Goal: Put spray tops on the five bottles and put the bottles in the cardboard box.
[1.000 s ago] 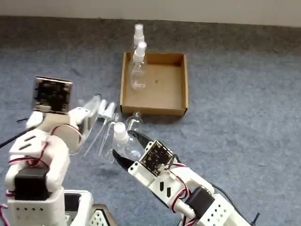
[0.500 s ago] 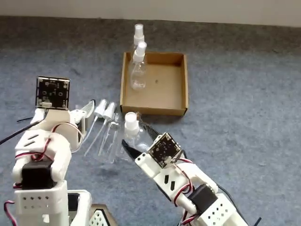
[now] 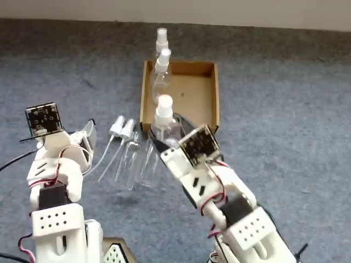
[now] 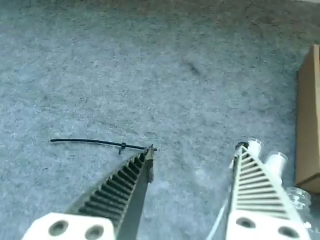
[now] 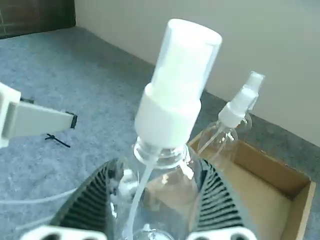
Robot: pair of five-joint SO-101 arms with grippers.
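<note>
My right gripper (image 3: pixel 167 134) (image 5: pixel 160 200) is shut on a clear bottle (image 5: pixel 165 175) fitted with a white spray top (image 3: pixel 164 105) (image 5: pixel 180 85). It holds the bottle upright above the front edge of the cardboard box (image 3: pixel 215 93) (image 5: pixel 272 192). Another capped bottle (image 3: pixel 160 82) (image 5: pixel 227 120) stands in the box's back left corner, and a third capped bottle (image 3: pixel 162 35) stands behind it in the box. Two loose spray tops (image 3: pixel 123 127) (image 4: pixel 252 146) and uncapped clear bottles (image 3: pixel 131 159) lie on the carpet left of the box. My left gripper (image 3: pixel 86 137) (image 4: pixel 192 160) hangs open beside them, holding nothing.
Grey carpet covers the table. A black cable tie (image 4: pixel 100 143) lies on the carpet ahead of the left gripper. The box's side wall (image 4: pixel 307 115) appears in the left wrist view. The carpet right of the box is bare.
My right gripper has lifted the capped bottle and carried it from the carpet up to the box's front edge. The left arm has drawn back to the left, away from the bottles.
</note>
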